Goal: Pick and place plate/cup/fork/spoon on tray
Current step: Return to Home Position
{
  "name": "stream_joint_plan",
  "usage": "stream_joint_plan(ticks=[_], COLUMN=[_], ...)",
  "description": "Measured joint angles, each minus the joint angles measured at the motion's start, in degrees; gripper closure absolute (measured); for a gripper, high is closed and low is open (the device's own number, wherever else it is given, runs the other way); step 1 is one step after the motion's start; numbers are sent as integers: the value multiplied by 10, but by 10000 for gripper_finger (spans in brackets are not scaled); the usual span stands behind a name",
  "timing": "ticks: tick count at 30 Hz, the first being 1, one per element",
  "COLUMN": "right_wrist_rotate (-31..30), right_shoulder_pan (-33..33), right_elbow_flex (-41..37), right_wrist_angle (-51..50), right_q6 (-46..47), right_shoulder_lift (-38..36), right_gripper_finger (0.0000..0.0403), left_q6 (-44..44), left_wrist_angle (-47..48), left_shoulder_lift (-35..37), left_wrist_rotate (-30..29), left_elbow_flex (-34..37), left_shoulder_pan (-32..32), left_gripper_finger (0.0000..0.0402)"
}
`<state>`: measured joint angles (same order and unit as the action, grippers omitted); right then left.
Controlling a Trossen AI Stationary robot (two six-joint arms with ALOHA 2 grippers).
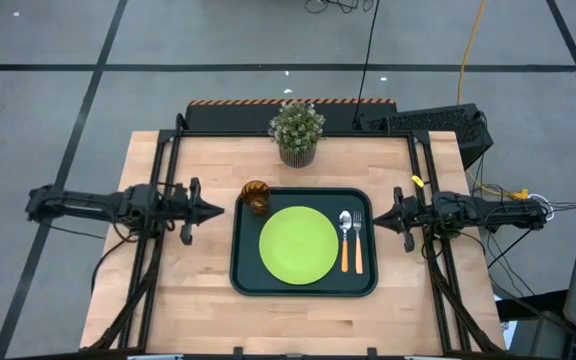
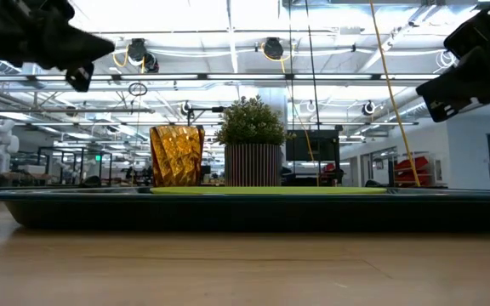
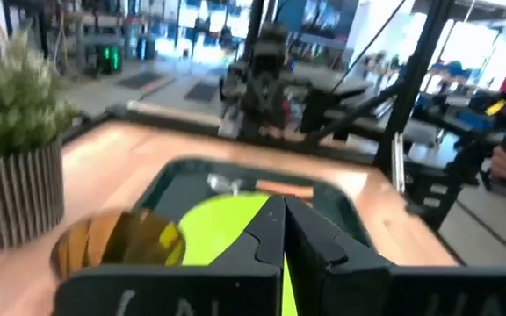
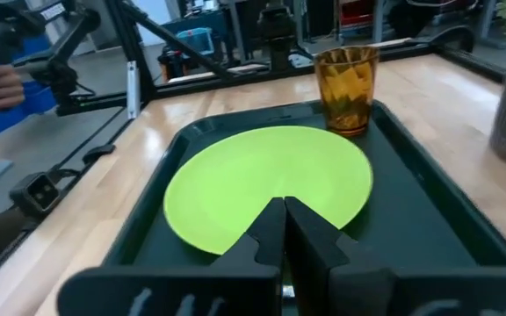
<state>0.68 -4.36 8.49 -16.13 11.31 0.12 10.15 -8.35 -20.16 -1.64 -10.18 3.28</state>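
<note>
Tableware all aboard the tray [image 1: 242,276]: plate [image 1: 299,245] in the middle, cup [image 1: 256,197] in its far left corner, spoon [image 1: 345,240] and fork [image 1: 357,242] side by side right of the plate. Both lie parallel, heads toward the plant [image 1: 297,132], handles toward the near edge. Nothing looks left to place. Left gripper [image 1: 216,210] and right gripper [image 1: 376,214] hover beside the tray, fingers pressed together, empty.
</note>
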Motion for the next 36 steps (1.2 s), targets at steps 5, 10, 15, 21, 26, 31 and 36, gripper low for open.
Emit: stream_joint_plan(ticks=[5,10,15,21,26,31,36], right_wrist_rotate=[-12,-40,-41,-55,-55,-41,9], right_shoulder_pan=[0,0,0,2,6,6,6], right_elbow_flex=[0,0,0,0,0,0,-10], right_wrist_angle=[0,0,9,10,13,12,37], right_q6=[-2,-3,-2,-3,-10,-2,-30], right_shoulder_lift=[0,0,0,0,0,1,0], right_gripper_finger=[403,403,403,403,403,403,403], left_q6=[12,0,-46,-61,-62,-65,-36], left_wrist_angle=[157,221,227,110,56,53,60], left_shoulder_lift=[67,138,201,201,191,193,189], left_wrist_rotate=[-57,-72,-87,-82,-72,-75,-79], left_elbow_flex=[-13,-14,-7,60,96,96,96], left_shoulder_pan=[19,48,68,70,65,46,20], left_gripper_finger=[399,399,399,398,398,398,394])
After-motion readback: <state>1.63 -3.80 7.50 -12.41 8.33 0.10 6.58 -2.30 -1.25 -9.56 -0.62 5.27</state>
